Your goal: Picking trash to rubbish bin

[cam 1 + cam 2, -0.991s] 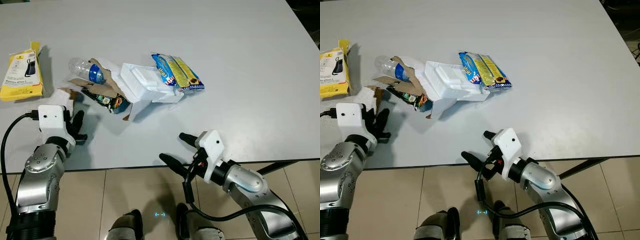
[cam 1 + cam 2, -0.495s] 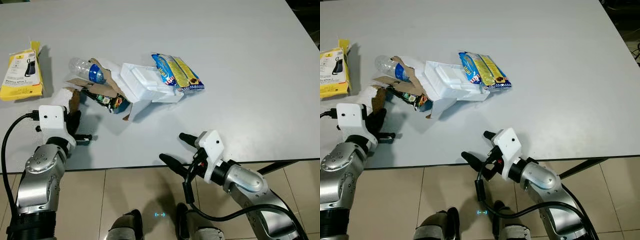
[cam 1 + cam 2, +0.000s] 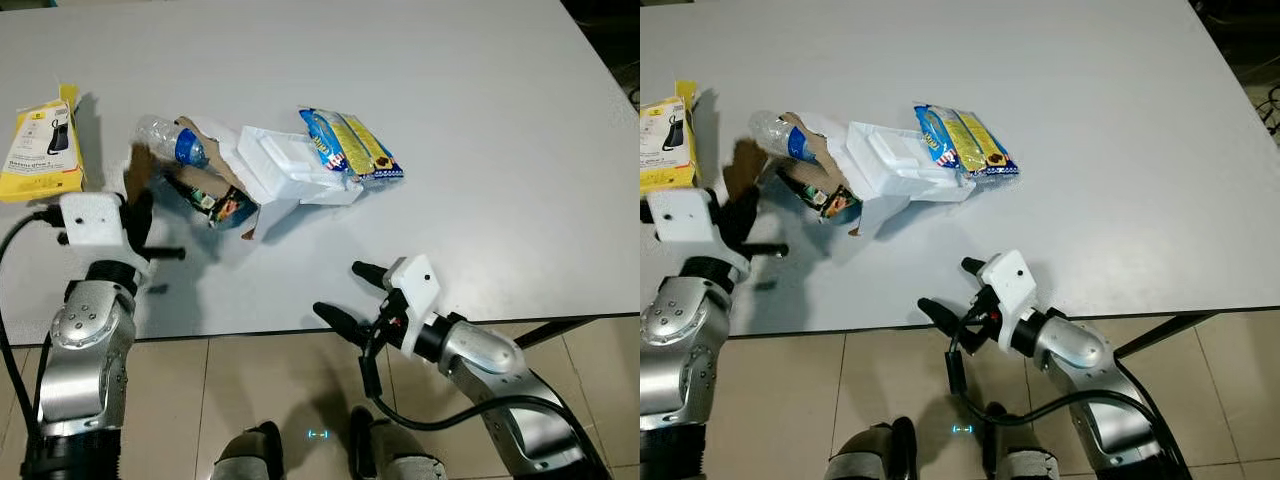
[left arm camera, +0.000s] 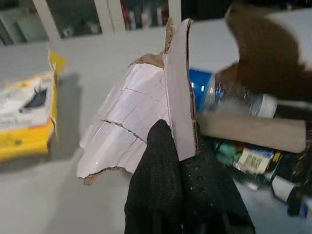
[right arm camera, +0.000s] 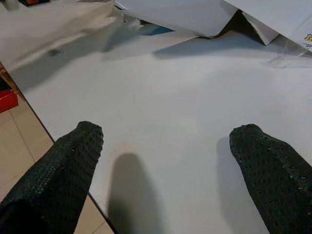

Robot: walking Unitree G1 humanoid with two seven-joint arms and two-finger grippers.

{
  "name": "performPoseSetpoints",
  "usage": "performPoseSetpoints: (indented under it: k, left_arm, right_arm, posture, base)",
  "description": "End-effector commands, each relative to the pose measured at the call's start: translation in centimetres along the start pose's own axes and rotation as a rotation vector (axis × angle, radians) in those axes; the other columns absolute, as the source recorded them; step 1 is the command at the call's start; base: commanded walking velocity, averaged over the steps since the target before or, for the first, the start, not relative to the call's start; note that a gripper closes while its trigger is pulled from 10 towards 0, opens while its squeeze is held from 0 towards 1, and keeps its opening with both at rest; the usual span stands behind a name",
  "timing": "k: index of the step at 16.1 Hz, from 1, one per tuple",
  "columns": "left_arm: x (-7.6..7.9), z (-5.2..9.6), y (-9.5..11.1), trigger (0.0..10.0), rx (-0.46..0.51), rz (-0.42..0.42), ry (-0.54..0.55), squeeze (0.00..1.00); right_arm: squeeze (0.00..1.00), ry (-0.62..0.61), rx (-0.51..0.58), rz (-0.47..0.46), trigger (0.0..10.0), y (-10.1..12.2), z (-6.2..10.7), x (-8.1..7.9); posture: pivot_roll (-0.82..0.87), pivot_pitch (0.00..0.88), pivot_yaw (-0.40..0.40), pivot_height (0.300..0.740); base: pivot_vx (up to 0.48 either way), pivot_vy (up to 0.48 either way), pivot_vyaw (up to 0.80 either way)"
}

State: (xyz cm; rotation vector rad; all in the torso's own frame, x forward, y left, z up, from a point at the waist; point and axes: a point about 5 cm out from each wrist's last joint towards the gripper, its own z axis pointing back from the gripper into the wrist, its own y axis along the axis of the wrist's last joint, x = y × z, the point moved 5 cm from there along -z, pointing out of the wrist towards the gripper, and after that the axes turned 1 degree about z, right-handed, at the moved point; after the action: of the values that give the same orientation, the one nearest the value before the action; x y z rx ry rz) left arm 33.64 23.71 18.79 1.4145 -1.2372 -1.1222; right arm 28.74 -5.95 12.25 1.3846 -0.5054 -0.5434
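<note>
Pinched between the left gripper's [image 4: 183, 161] closed fingers, a cardboard scrap [image 4: 141, 126] is held above the table [image 3: 480, 120], while bottle [image 3: 170, 140], foam tray [image 3: 290, 165] and wrappers [image 3: 350, 145] lie unbinned; the right gripper [image 3: 345, 295] is spread open.

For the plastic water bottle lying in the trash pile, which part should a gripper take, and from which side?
Probably the clear body of the plastic water bottle, approached from the robot's left. That end sticks out bare from the pile, while the blue-labelled part lies between the torn brown cardboard flaps. It lies flat, so fingers would span its round width. The left gripper is shut on a cardboard scrap.
</note>
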Motion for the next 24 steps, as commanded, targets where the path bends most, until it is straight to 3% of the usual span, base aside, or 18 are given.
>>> performPoseSetpoints:
  k: [1, 9, 13, 14, 15, 18, 20, 23, 24]
  left_arm:
    - [0.2, 0.5, 0.1, 0.0, 0.007, -0.01, 0.006, 0.0]
    - [2.9, 1.9, 0.6, 0.0, 0.052, 0.033, -0.002, 0.0]
    - [3.8, 2.7, 0.4, 0.0, 0.053, 0.05, 0.006, 0.0]
    - [4.2, 2.9, 0.1, 3.6, 0.038, 0.048, -0.009, 0.0]
    - [4.3, 2.9, 0.0, 10.0, 0.03, 0.057, -0.004, 0.0]
    - [4.5, 3.2, -0.3, 10.0, 0.012, 0.053, 0.018, 0.0]
    - [4.3, 3.4, -0.4, 10.0, 0.003, 0.043, 0.037, 0.0]
    - [3.2, 4.8, -1.9, 10.0, -0.057, 0.024, 0.098, 0.0]
    - [2.6, 5.9, -2.6, 10.0, -0.091, 0.009, 0.128, 0.0]
  right_arm:
    - [1.0, 0.005, -0.019, -0.016, 10.0, -0.7, -0.2, -0.1]
    - [1.0, -0.023, 0.088, -0.064, 10.0, 1.0, -1.9, 0.9]
    - [1.0, -0.111, 0.145, -0.131, 10.0, 2.1, -2.6, 2.4]
    - [0.14, -0.151, 0.152, -0.141, 10.0, 2.3, -2.7, 3.1]
    - [0.0, -0.181, 0.151, -0.156, 10.0, 2.3, -2.8, 3.7]
    - [0.0, -0.283, 0.17, -0.153, 10.0, 2.7, -3.0, 5.3]
    - [0.0, -0.289, 0.18, -0.168, 10.0, 2.8, -3.2, 5.5]
    - [0.0, -0.348, 0.182, -0.12, 10.0, 3.2, -3.4, 6.3]
    - [0.0, -0.379, 0.165, -0.085, 10.0, 3.0, -3.5, 6.8]
  posture:
    - [-0.04, 0.207, 0.018, 0.74]
    - [-0.01, 0.166, 0.03, 0.74]
    - [0.0, 0.155, 0.032, 0.74]
    - [0.0, 0.154, 0.031, 0.74]
    - [0.0, 0.154, 0.028, 0.74]
    - [0.01, 0.156, 0.019, 0.74]
    - [0.01, 0.159, 0.016, 0.74]
    - [0.02, 0.168, 0.013, 0.74]
    - [0.04, 0.179, 0.01, 0.74]
  base:
    - [0.0, 0.0, 0.0]
    - [0.0, 0.0, 0.0]
    - [0.0, 0.0, 0.0]
    - [0.0, 0.0, 0.0]
    - [0.0, 0.0, 0.0]
    - [0.0, 0.0, 0.0]
    - [0.0, 0.0, 0.0]
    - [0.0, 0.0, 0.0]
    - [0.0, 0.0, 0.0]
